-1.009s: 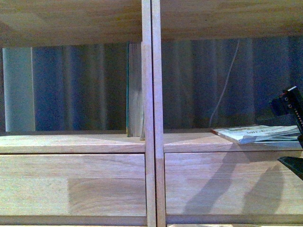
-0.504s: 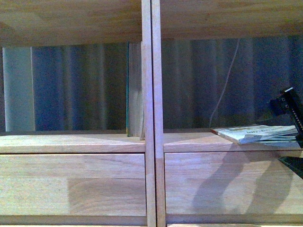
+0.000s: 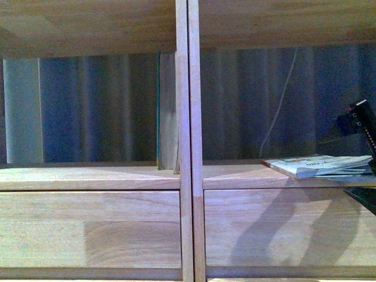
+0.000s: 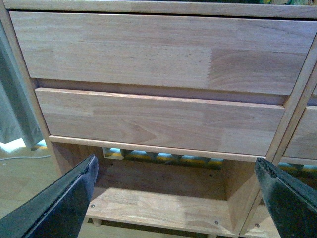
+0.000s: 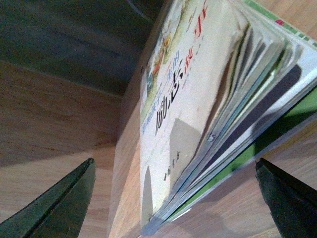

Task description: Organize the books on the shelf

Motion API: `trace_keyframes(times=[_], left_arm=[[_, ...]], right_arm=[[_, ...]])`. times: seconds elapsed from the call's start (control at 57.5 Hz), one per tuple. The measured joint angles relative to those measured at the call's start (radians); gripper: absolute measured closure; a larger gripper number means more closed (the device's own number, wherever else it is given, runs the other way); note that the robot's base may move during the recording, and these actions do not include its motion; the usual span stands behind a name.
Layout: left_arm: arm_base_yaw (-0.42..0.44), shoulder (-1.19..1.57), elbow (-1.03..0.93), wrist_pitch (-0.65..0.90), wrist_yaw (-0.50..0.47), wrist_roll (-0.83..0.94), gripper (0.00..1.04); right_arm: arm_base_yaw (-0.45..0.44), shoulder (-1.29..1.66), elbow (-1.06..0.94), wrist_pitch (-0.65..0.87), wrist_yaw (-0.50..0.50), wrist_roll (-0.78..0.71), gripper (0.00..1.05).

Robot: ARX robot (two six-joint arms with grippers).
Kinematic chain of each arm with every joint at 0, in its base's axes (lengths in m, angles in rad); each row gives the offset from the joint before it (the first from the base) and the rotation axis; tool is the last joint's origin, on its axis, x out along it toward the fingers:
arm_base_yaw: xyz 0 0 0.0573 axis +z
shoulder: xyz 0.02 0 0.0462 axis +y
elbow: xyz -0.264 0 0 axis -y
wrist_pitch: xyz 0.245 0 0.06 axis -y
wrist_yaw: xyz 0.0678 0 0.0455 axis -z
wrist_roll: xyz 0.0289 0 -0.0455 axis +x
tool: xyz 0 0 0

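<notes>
The light-wood shelf (image 3: 188, 176) has a central divider. A teal-covered book (image 3: 167, 111) stands upright against the divider in the left cubby. A small stack of thin pale paperbacks (image 3: 317, 165) lies flat on the floor of the right cubby. My right gripper (image 3: 355, 160) is open at the right edge, one finger above and one below the stack's near end. In the right wrist view the edges of the stacked paperbacks lie between the spread fingers of the right gripper (image 5: 173, 198), untouched. My left gripper (image 4: 176, 196) is open and empty, facing the drawer fronts (image 4: 158, 49).
A pale curtain and a thin cable (image 3: 279, 106) hang behind the open cubbies. Two flat drawer fronts (image 3: 88, 229) sit under the cubby floor. The left wrist view shows a low open compartment (image 4: 158, 208) below the drawers and the floor at the side.
My right gripper has risen slightly in the front view. The paperbacks and the teal book have not moved.
</notes>
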Motion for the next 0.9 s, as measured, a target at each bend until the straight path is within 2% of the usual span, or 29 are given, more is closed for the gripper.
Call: trace_keyframes(times=[0.678,0.904], left_arm=[[0.000,0.000,0.000,0.000,0.000,0.000,0.07],[0.000,0.000,0.000,0.000,0.000,0.000,0.07]], right_arm=[[-0.007,-0.014,0.011,-0.002,0.001,0.000,0.07],[-0.007,-0.013,0.011,-0.021,0.002,-0.010,0.41]])
